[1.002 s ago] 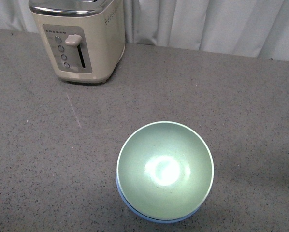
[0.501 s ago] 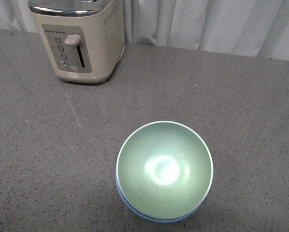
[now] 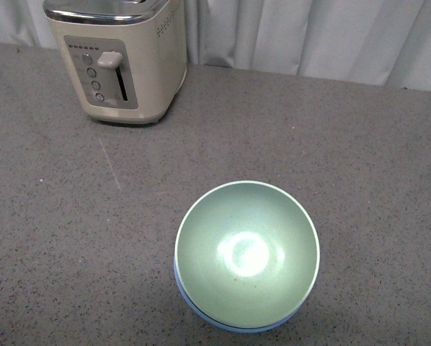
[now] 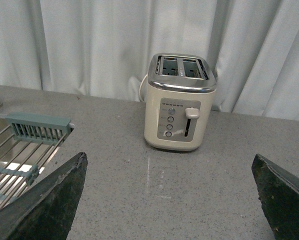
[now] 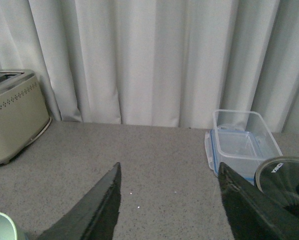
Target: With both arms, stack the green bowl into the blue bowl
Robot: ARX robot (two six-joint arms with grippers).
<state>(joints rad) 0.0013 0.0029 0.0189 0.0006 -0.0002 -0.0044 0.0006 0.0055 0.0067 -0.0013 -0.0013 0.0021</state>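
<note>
Sitting nested inside the blue bowl [image 3: 201, 311], the green bowl [image 3: 246, 252] is seen from the front near the close edge of a grey speckled counter [image 3: 331, 137]. Only a thin blue crescent shows beneath the green rim, so the two appear stacked and seated level. A cream toaster [image 3: 118, 58] stands well apart at the back left, before a white curtain [image 3: 309, 36].

No arm is visible in the front view. In the left wrist view, the left gripper [image 4: 169, 200] is shown with its dark jaws spread wide, holding nothing, raised and facing the toaster, with a sink rack [image 4: 24, 150] off to one side. In the right wrist view, the right gripper [image 5: 169, 205] is likewise parted and empty; a sliver of the green bowl's rim is caught at the frame corner, and a clear container [image 5: 244, 142] and a glass lid [image 5: 284, 180] lie beyond.

The stacking is judged to be done, with both arms pulled clear. Little seems called for next beyond the arms being kept away from the bowls.
</note>
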